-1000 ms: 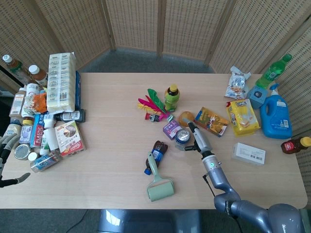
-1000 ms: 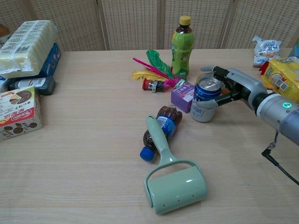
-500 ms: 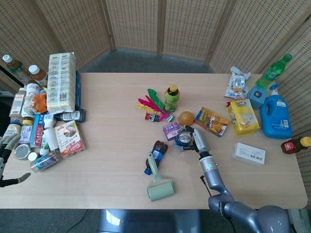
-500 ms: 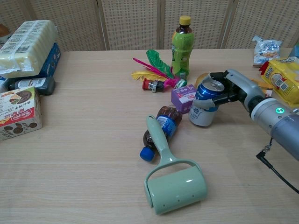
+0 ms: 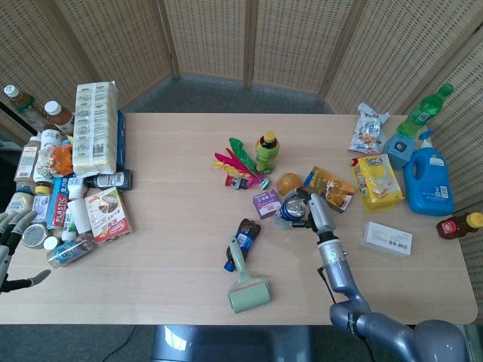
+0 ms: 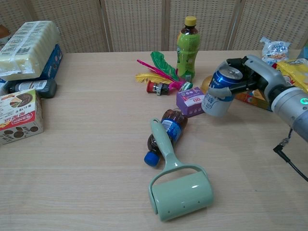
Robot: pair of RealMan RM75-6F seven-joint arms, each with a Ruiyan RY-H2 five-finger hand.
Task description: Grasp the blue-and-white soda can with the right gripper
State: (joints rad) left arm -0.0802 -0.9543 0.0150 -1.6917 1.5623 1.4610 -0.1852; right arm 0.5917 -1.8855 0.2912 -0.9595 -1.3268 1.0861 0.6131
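The right hand (image 6: 250, 77) wraps its fingers around the blue-and-white soda can (image 6: 221, 92), gripping it tilted and lifted off the table (image 6: 86, 144), just right of the small purple box (image 6: 191, 101). The green bottle (image 6: 187, 41) stands behind. At the table's far left edge, the left hand (image 5: 10, 240) hangs empty with fingers apart.

Woven folding screens (image 5: 249, 38) behind wooden table (image 5: 173, 226).
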